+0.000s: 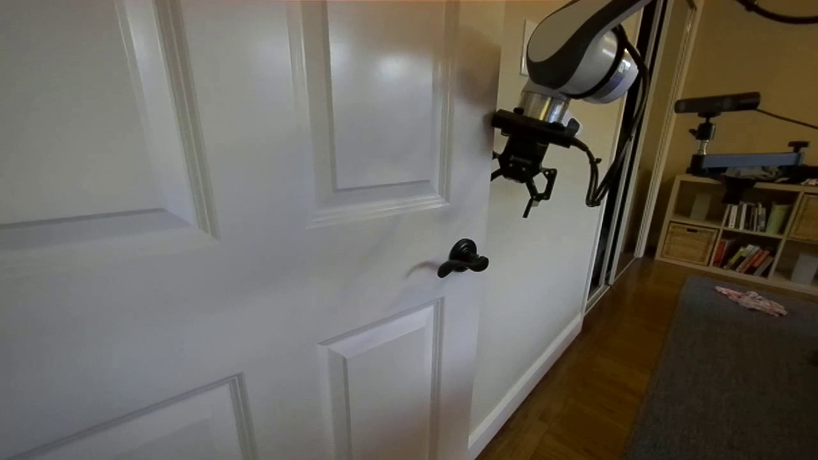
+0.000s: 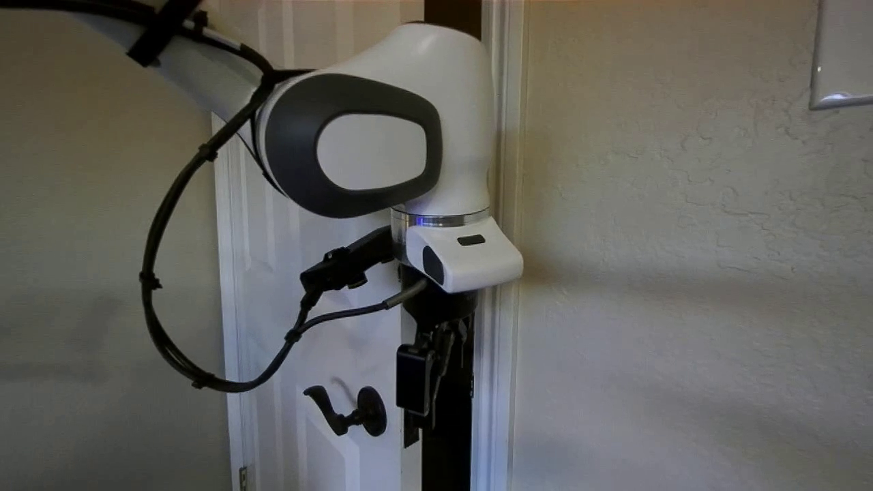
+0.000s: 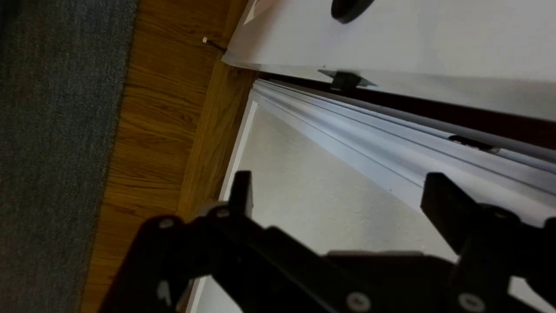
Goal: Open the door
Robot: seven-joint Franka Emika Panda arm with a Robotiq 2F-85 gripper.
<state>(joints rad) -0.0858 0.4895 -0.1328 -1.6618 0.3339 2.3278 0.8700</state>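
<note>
The white panelled door (image 1: 268,275) shows in both exterior views (image 2: 273,327) and in the wrist view (image 3: 443,39). It stands ajar, with a narrow dark gap between its edge and the white frame (image 2: 492,423). Its black lever handle (image 1: 463,259) also shows in an exterior view (image 2: 354,412) and is cut off at the top of the wrist view (image 3: 347,9). The latch (image 3: 345,81) shows on the door's edge. My gripper (image 3: 336,195) is open and empty, pointing down near the door's free edge and the gap (image 2: 419,416). In an exterior view the door's edge hides part of it (image 1: 516,185).
A textured wall (image 2: 682,273) adjoins the frame. A dark-framed sliding door (image 1: 615,211) stands farther along. A low shelf (image 1: 696,220) with books and baskets is at the back. A grey mat (image 1: 709,383) lies on the wood floor. A doorstop (image 3: 213,44) juts near the door's bottom.
</note>
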